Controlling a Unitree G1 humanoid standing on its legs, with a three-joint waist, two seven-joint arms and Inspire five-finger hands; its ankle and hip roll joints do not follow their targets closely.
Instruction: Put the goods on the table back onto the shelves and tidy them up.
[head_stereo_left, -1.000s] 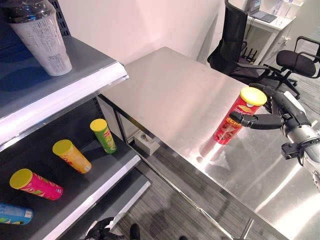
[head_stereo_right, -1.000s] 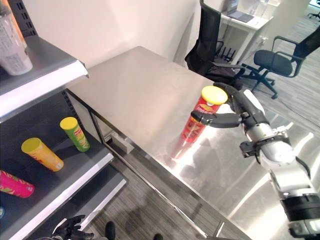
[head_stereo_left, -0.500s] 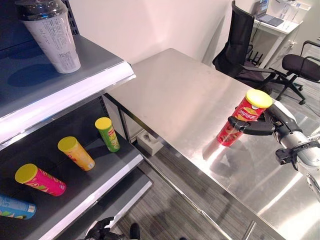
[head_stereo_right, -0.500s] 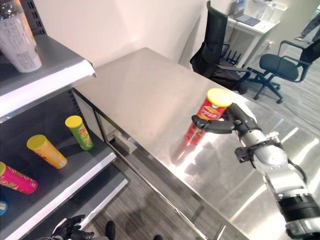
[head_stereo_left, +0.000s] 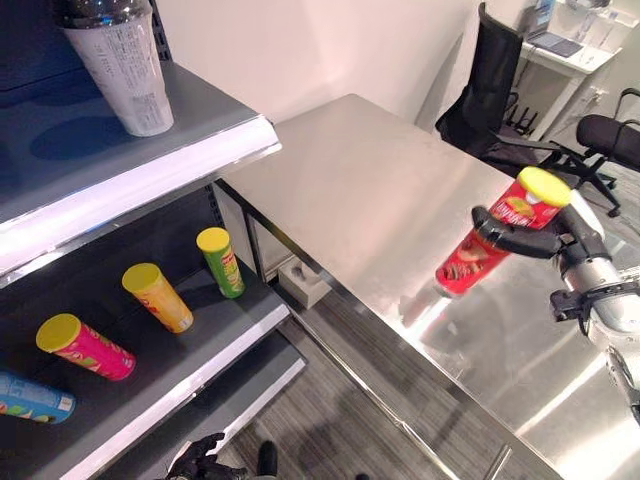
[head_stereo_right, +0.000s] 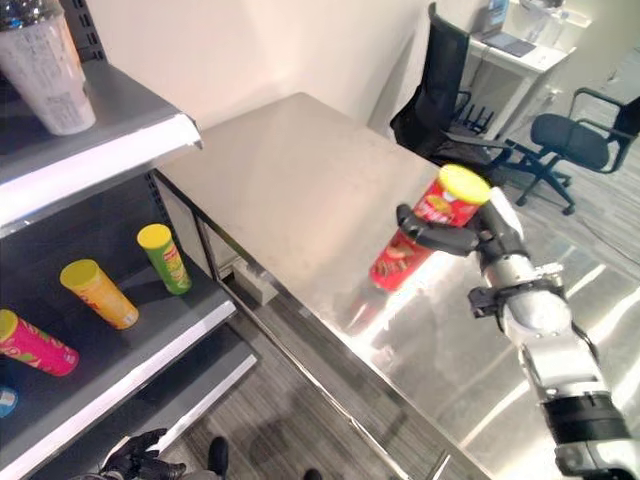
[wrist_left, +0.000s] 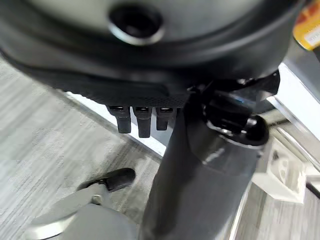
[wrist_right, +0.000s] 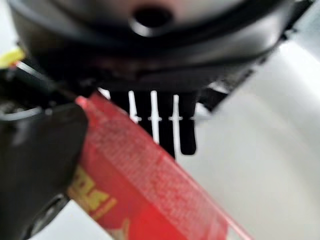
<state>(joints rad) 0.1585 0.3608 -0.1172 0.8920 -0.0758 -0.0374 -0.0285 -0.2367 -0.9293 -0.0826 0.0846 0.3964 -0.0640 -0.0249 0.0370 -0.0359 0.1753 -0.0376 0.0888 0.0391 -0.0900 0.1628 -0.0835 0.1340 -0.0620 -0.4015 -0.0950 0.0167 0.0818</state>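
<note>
Right hand (head_stereo_left: 560, 235) grips the red can (head_stereo_left: 492, 246) near its yellow lid, tilted above the table (head_stereo_left: 370, 200).
The can looks light, stiff and smooth, so it may slip; a hold nearer its middle seems safer. Left hand (wrist_left: 145, 107) hangs open, empty.

printed labels on cans and cup, none legible

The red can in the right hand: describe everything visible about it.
The red can is a tall tube with a yellow lid and printed wrap, apparently cardboard. It is tilted, lid toward the chairs, its base raised just off the steel table. The right hand grips its upper part, fingers curled across the front. Nothing else touches it.
</note>
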